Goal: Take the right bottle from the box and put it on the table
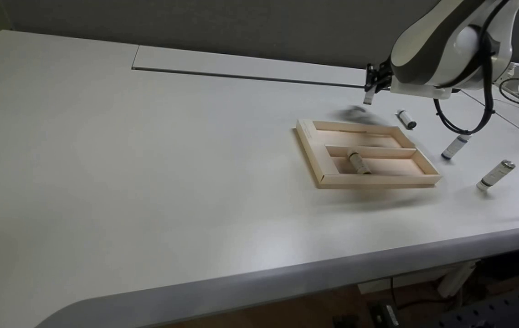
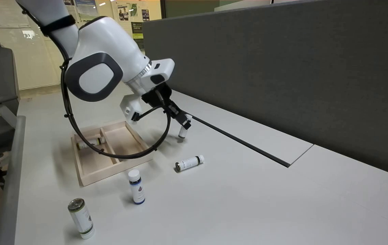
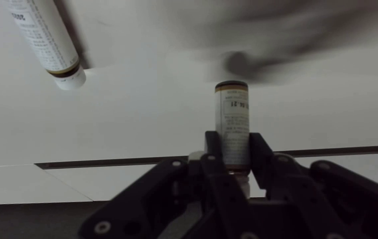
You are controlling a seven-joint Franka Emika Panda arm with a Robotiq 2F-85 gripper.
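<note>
Claw (image 3: 234,149): your two black fingers pinch the sides of what is most likely the task's right bottle (image 3: 232,113), small and white-labelled, since it is out of the wooden box (image 1: 310,141) and over the white table (image 1: 172,182).
Right bottle's long axis: close to upright, dark base down, pale cap up; in an exterior view it leans a little, cap end toward the grey partition (image 2: 275,68) behind the table's far edge.
Gap under the base: in the wrist view the base stands apart from a dark shadow (image 3: 238,63) on the tabletop, so the bottle seems to hang just above it, not resting.
Place on the table: between the dark groove (image 1: 250,78) near the far edge and the side of the box facing the partition.
Next move: probably straight down; bring the cap upright first so the base meets the table flat. Released leaning, it could topple and roll.
Lying bottle (image 2: 189,163): on its side near a corner of the box, cap toward the groove.
Bottle in the box (image 1: 358,162): lies across the compartment nearer the table's rounded front edge.
Blue-based bottle (image 2: 137,190): stands cap up, near the box.
Upturned bottle (image 2: 82,219): stands on its cap, closer to the front edge.
</note>
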